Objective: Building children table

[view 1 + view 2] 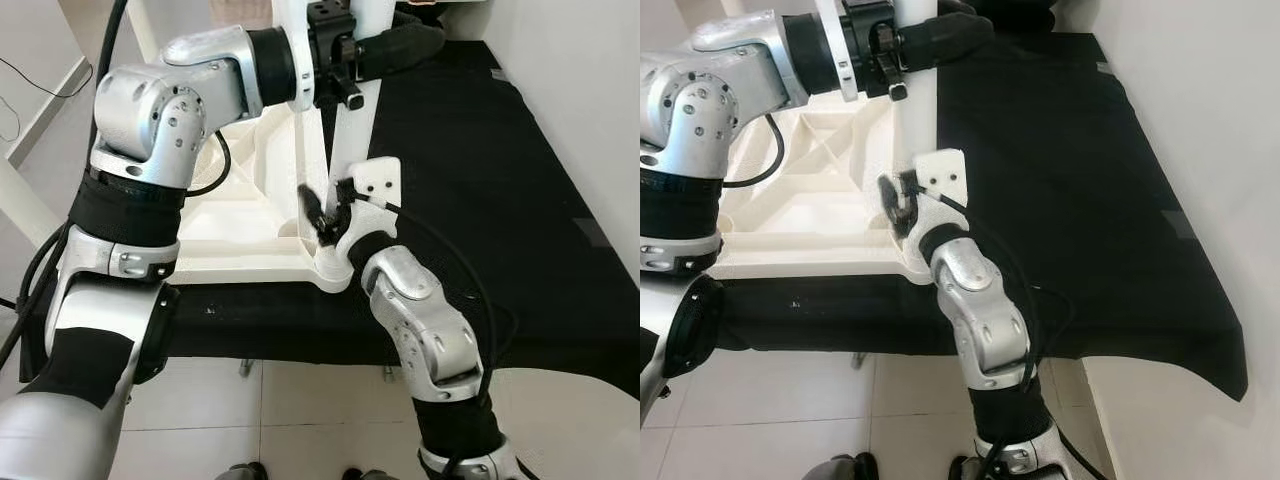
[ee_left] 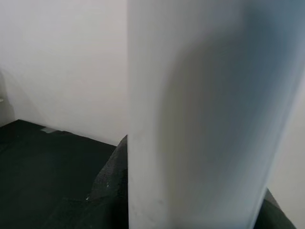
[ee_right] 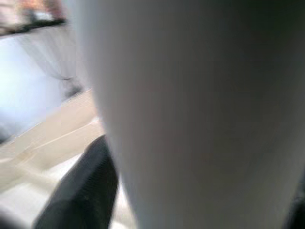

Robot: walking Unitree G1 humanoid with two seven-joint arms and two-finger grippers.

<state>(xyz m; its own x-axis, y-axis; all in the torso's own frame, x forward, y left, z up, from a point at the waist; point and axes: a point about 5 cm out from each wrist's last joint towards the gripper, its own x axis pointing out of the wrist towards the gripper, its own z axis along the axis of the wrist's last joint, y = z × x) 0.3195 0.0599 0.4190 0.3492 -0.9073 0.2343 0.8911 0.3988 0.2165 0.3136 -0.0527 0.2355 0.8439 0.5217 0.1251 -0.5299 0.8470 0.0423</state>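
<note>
The upturned table top (image 1: 235, 215) lay on a black mat (image 1: 480, 180). A white leg (image 1: 345, 130) stood upright at its corner socket, clasped high by the left gripper (image 1: 345, 50) and low by the right gripper (image 1: 328, 215). Pressing straight down, without tilt, seemed advisable.

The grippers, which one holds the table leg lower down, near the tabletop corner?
The right gripper, clamped at the white table leg's base by the overturned tabletop; the left gripper grips higher.

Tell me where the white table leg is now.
In the eye views the white table leg stands upright at the near right corner of the overturned tabletop, on the black mat.
</note>
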